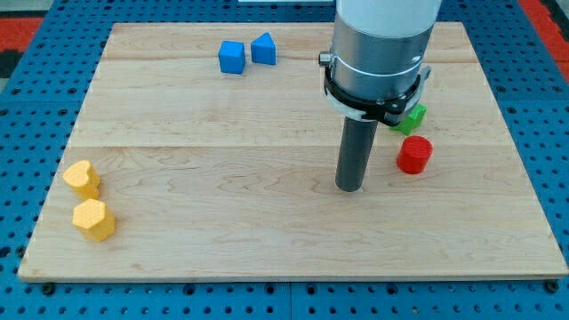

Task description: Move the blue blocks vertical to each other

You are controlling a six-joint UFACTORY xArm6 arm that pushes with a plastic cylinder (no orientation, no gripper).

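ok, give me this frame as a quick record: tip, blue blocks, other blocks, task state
tip: my tip on the board, right of centre, touching no block
blue blocks: blue cube and blue triangular block, side by side near the view's top
nearest to tip: red cylinder, just to the view's right
others: green block partly hidden by the arm; yellow heart block above yellow hexagonal block, lower left
task state: blue blocks not yet vertical
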